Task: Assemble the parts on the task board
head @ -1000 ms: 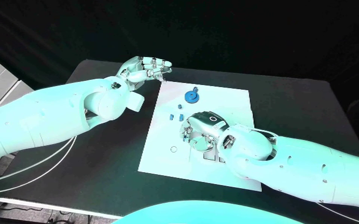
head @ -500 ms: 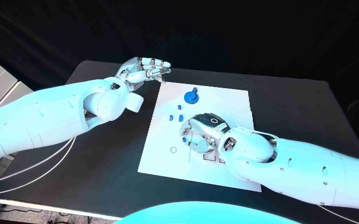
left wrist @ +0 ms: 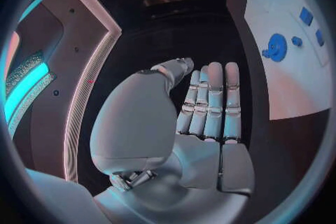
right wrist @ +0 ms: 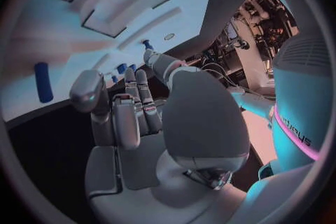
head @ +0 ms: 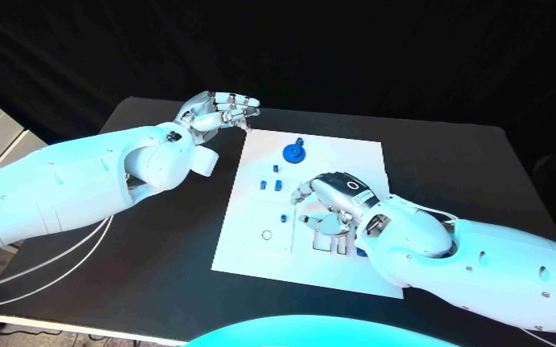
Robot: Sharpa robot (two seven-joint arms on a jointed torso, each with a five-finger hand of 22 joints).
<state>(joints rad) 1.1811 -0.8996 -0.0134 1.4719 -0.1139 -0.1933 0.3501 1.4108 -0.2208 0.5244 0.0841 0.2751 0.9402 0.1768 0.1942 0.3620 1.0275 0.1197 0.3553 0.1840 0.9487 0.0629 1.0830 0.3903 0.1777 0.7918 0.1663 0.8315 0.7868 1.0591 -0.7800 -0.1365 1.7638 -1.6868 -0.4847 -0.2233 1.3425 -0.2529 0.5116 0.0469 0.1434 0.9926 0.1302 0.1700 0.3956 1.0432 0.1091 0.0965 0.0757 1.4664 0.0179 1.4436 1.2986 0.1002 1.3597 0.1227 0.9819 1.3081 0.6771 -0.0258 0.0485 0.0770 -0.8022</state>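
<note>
The white task board (head: pixel 359 150) lies mid-table. On its far part is a blue gear (head: pixel 294 153), which the left wrist view also shows (left wrist: pixel 276 47). Small blue parts (head: pixel 271 184) lie nearer, and one blue part (head: pixel 284 218) stands by the board's left side. My right hand (head: pixel 330 197) hovers over the board's middle by the rectangular slots (head: pixel 328 242), fingers loosely extended and holding nothing (right wrist: pixel 133 106). A long blue part (right wrist: pixel 43 82) lies beside it. My left hand (head: pixel 220 110) stays off the board's far left corner, fingers straight and empty (left wrist: pixel 206 106).
The black table (head: pixel 139 242) surrounds the board, with bare room to the left and right. A small round hole (head: pixel 267 234) marks the board's near left. My right forearm (head: pixel 464 251) covers part of the board's right edge.
My right hand has drawn back a little to the right, away from the small blue part by the board's left side. The left hand has hardly moved.
</note>
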